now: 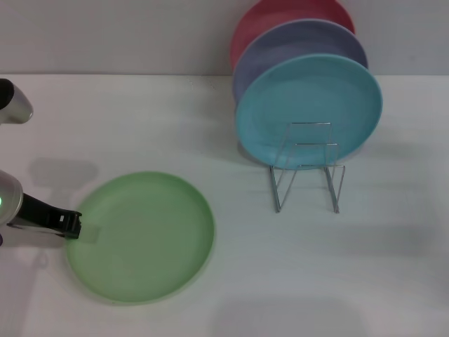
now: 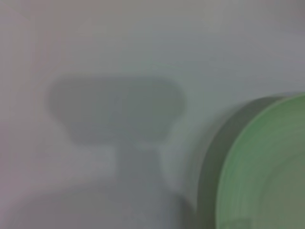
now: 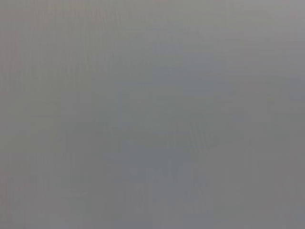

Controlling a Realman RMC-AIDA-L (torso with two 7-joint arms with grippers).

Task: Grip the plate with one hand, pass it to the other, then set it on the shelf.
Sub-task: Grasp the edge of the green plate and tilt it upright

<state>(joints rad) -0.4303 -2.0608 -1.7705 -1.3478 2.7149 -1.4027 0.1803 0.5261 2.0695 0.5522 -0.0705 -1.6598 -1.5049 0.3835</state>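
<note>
Left gripper [image 1: 83, 228] reaches in from the robot's left at table level, its dark finger ending in a pale translucent pad that lies over the left rim of the plate [image 1: 141, 236]. Whether a second finger sits beneath the rim cannot be seen, so it cannot be told whether the pincer is clamped on the plate or merely resting at its edge.

Plate position: the light-green plate lies flat on the white table [image 1: 295, 274], in the near-left part of the work area, with its left edge at the gripper's tip. In the left wrist view a curved portion of the green rim [image 2: 267, 167] appears at one side, with the table surface and a soft grey shadow [image 2: 116, 114] beside it; the gripper's own fingers do not show there.

Shelf [image 1: 307, 168]: the silver wire rack stands upright, well apart from the plate toward the robot's right and farther back. Its front loops are unoccupied. Behind them a turquoise plate [image 1: 309, 109] stands on edge, then a lavender plate [image 1: 280, 45], then a red plate [image 1: 266, 17], each overlapping the next.

Right gripper: not seen in the head view; the right wrist view shows only a uniform grey field.

Markings: no brand, label or writing can be read on any item.
</note>
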